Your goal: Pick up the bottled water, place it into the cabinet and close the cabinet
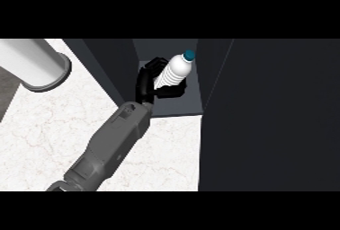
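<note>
Forearm (113, 143) leads; hand (151, 81) grips bottled water (174, 71) inside cabinet (182, 101).

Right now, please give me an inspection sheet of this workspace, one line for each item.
Surface: white marbled counter.
Job's things: bottled water, blue cap, tilted, inside the open dark cabinet; door open at the right.
Clutter: a white cylinder at the upper left.
Hands: one black hand, on a single grey forearm, curled round the bottle; which hand it is cannot be told, and no other hand shows.
Cables: nothing seen.
Surroundings: nothing seen.
</note>
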Robot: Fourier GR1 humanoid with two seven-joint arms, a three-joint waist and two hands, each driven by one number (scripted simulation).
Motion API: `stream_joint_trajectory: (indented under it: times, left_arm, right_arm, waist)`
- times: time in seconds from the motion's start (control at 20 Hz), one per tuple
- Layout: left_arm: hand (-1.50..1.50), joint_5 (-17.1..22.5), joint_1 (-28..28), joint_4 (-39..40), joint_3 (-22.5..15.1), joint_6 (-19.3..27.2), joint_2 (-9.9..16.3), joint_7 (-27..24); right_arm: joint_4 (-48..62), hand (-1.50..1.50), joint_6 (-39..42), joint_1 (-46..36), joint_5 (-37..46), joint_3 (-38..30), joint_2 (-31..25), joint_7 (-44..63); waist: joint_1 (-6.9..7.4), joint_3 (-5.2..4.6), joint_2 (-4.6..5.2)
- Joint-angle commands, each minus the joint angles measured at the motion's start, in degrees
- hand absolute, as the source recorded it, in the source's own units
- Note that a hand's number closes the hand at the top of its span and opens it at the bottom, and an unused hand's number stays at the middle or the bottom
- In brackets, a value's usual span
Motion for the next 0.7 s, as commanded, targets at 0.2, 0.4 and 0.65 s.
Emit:
stream_joint_trajectory:
  times: [0.2, 0.4, 0.65]
  left_arm:
    - [1.50, -6.62, -9.50, 13.79, -1.49, 11.06, 2.84, 0.66]
    - [-1.50, -7.76, -11.25, 19.00, -2.01, 16.97, 0.03, 0.53]
    - [-1.50, -7.63, -13.88, 22.25, 0.53, 17.34, 2.42, -2.33]
  right_arm:
    - [-5.71, -1.50, 1.68, 1.54, -3.07, -0.38, -0.82, 1.00]
    - [-4.71, -1.50, 2.18, 0.96, -4.18, -1.39, -0.52, 0.54]
    - [-1.83, -1.50, 4.27, 0.23, -3.41, -2.11, -1.18, -1.78]
  waist:
    - [-0.79, 0.03, 0.52]
    - [-1.48, 0.01, 0.79]
    - [-1.88, -0.03, 1.26]
